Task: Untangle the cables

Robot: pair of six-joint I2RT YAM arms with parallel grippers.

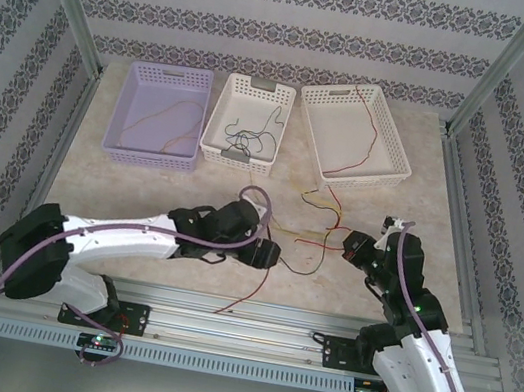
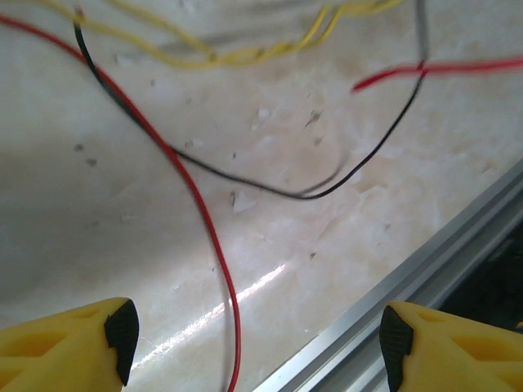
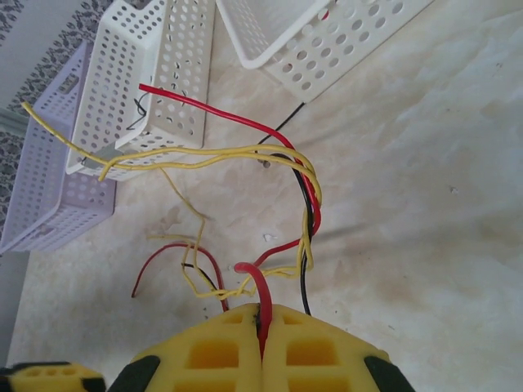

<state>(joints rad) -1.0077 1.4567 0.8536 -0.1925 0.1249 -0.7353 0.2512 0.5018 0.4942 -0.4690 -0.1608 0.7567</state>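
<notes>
The tangle of red, yellow and black cables lies on the table at the centre of the top view, below three baskets. At the bottom of the right wrist view, the right gripper is clenched on a red cable. The left gripper is released, its fingers wide apart, with a red wire running between them over the table.

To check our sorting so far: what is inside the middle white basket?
Thin black cable lies loosely coiled on the floor of the middle white basket. The strip behind its near wall is hidden from the top camera.
</notes>
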